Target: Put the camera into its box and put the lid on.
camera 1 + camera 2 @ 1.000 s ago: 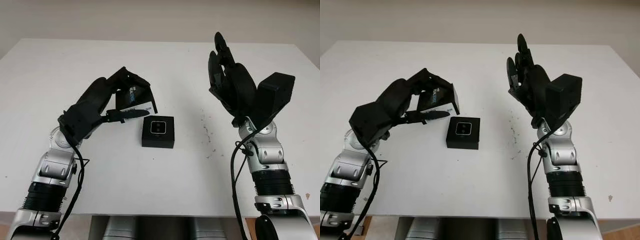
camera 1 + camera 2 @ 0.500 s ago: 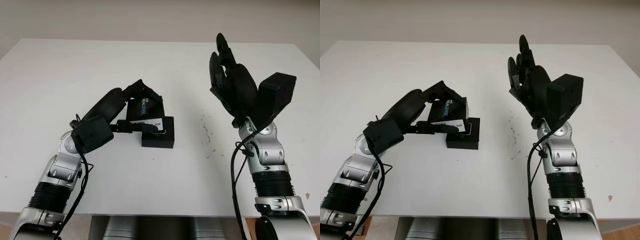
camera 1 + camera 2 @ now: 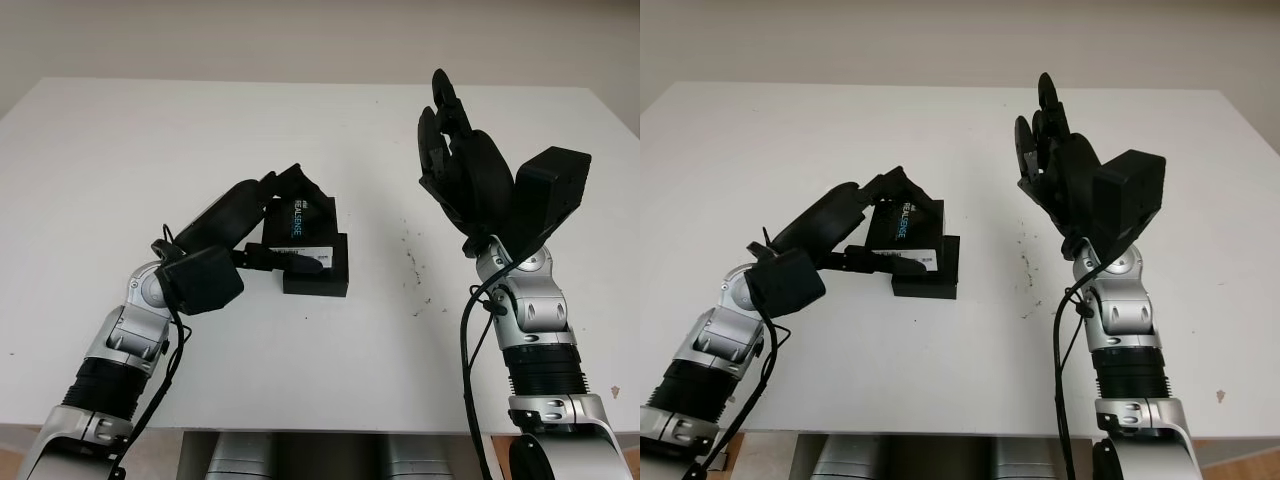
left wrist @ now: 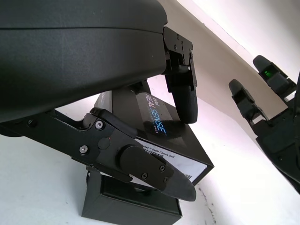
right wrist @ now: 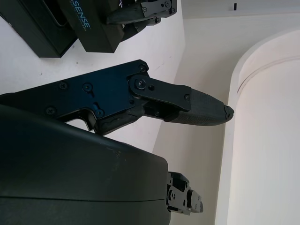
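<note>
The left hand [image 3: 262, 225] gripped the black box lid [image 3: 300, 222], the one printed with "REALSENSE", fingers clamped over its top and a thumb against its near side. The lid hung tilted above the black camera box [image 3: 325, 272], overlapping the box's 10 o'clock corner without yet sitting square on it. The box stood near the middle of the white table [image 3: 320, 340]; the lid covered its cavity, so the camera itself could not be made out at this moment, and I took it to be inside.

The right hand [image 3: 462, 165] was raised and open, well apart from the box at about its 2 o'clock.

To seat the lid well, the left hand probably needed to carry it a little toward 4 o'clock until its edges lined up with the box walls, level it, then lower it straight down. The thumb against the near side looked likely to catch between lid and box, so it would have to slip clear early. A tilted lid could nudge the light box along the table.
</note>
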`<state>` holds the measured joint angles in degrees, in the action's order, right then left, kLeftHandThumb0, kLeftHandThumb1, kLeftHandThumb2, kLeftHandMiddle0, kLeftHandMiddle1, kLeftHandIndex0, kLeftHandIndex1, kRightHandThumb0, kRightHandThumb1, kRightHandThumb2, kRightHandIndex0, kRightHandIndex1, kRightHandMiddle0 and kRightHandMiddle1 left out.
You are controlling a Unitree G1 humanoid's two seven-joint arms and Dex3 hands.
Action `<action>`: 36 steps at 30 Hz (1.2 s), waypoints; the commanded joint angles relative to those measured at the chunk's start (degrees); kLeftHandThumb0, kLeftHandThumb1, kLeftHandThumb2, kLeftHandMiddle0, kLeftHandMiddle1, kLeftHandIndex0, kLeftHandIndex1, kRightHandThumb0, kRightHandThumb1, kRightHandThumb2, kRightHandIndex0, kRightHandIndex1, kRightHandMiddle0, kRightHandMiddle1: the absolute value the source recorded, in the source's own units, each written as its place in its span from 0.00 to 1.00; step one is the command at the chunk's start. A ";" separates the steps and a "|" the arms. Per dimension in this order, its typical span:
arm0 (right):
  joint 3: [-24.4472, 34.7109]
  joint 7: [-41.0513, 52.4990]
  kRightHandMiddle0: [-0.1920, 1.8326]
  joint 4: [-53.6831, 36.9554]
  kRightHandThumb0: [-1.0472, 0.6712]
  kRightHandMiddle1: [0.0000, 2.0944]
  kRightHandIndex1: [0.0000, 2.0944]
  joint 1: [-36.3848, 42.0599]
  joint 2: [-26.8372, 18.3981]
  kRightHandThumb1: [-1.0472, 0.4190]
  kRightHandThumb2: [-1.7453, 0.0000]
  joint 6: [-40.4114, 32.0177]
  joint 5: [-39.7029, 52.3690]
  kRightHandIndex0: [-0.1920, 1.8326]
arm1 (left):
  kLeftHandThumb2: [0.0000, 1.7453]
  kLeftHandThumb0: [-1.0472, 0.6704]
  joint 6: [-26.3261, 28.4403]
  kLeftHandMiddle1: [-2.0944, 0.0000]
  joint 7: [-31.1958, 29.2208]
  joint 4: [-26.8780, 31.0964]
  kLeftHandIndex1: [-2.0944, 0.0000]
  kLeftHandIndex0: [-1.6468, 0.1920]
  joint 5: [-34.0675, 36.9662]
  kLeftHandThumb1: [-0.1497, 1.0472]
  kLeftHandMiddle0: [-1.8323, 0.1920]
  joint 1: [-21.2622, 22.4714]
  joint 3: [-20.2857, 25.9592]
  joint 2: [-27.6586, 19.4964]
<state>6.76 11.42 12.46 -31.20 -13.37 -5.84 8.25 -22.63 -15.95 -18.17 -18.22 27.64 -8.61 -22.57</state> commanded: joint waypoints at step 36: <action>-0.14 0.31 0.00 -2.21 0.17 0.00 0.00 0.71 -0.20 0.00 0.63 -0.90 -0.39 0.00 | 0.06 0.55 -0.09 0.22 -0.04 -2.98 0.29 0.84 3.13 1.00 0.78 -1.13 -1.94 4.54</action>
<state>6.56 11.59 11.06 -30.73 -13.37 -7.17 8.02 -22.00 -15.56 -20.28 -15.52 26.44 -10.05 -18.04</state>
